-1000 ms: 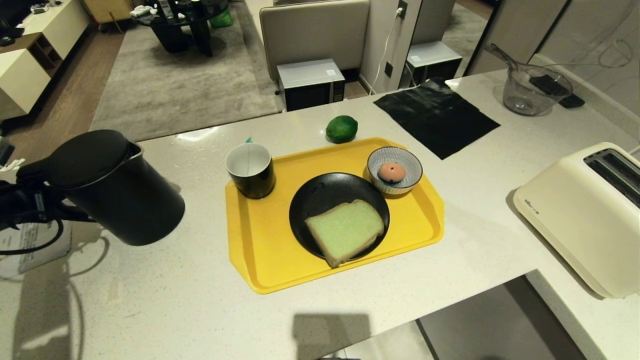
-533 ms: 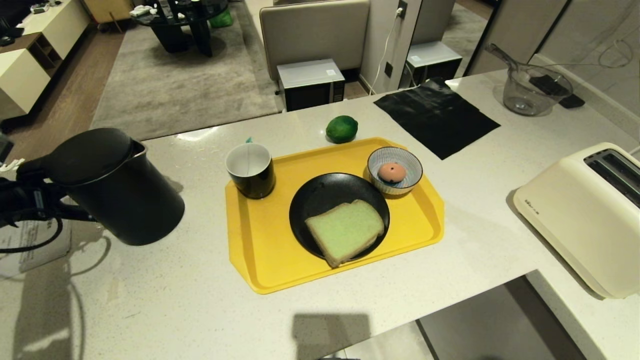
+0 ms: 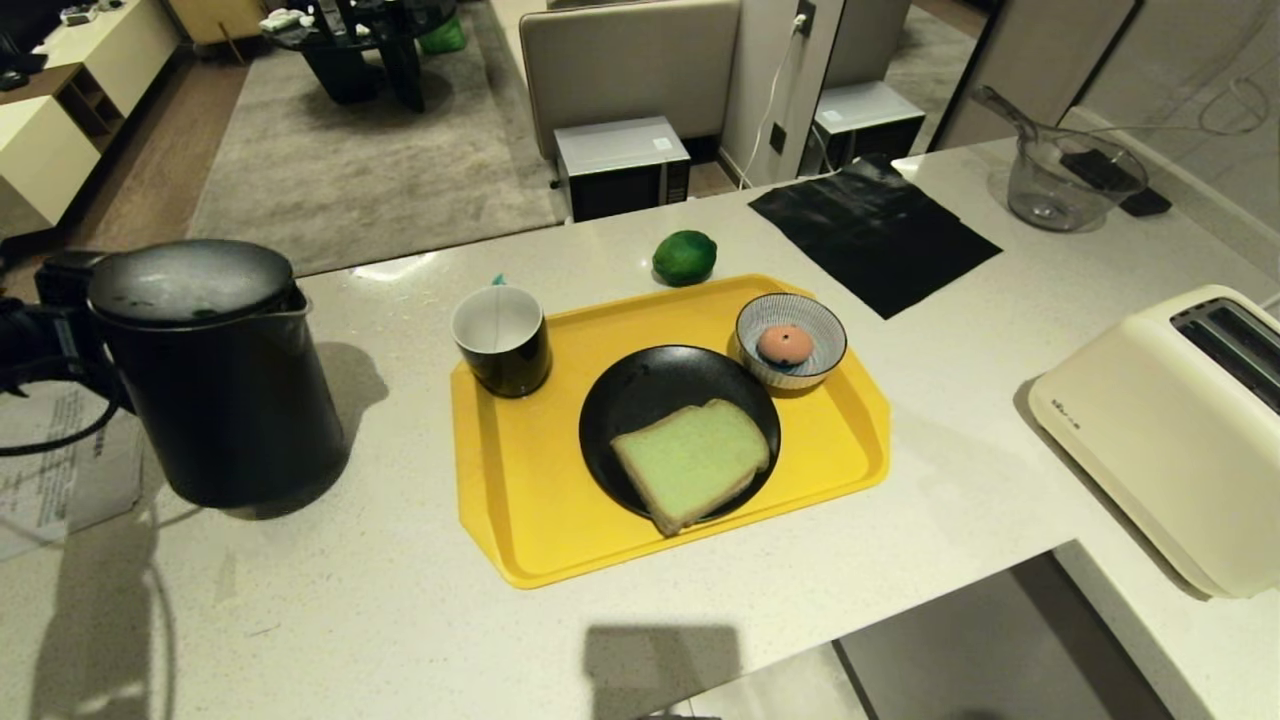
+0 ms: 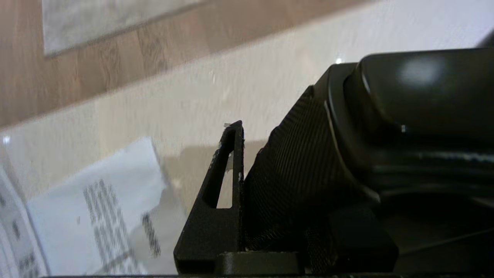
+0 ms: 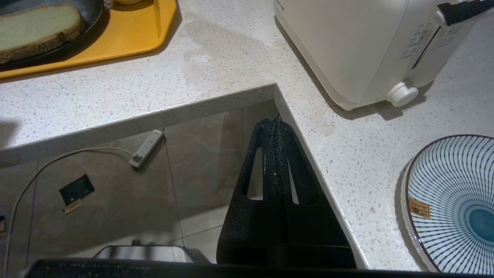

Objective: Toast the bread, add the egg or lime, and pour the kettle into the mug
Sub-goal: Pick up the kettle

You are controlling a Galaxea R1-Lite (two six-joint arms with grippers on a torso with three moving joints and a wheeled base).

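The pale speckled counter (image 3: 400, 620) carries everything but the kettle, and the largest thing on it is one cream toaster (image 3: 1160, 430) at the robot's right, its long body running away from the robot with the slots on top. Next in size is one yellow tray (image 3: 520, 520), its long side lying across the view. At the robot's left hangs the one kettle (image 3: 215, 380), upright just above the counter with its long axis vertical, lid flat on top and its handle turned away from the tray toward the left gripper (image 4: 247, 162), whose jaws are clamped on the kettle's handle. One black cloth (image 3: 870, 235) lies flat beyond the tray. One black plate (image 3: 640, 395) sits in the tray's middle and bears the one slice of bread (image 3: 690, 460), lying flat, its rounded top pointing toward the right. One clear bowl (image 3: 1060, 185) stands at the far right. The one mug (image 3: 500, 340) stands upright on the tray's far left corner, mouth up. One striped bowl (image 3: 815, 335) on the tray's far right holds the one egg (image 3: 784, 345). One lime (image 3: 684, 257) rests on the counter just beyond the tray. The right gripper (image 5: 274, 127) hangs parked over the counter's edge near the toaster, jaws pressed together on nothing, beside one striped plate (image 5: 451, 200).
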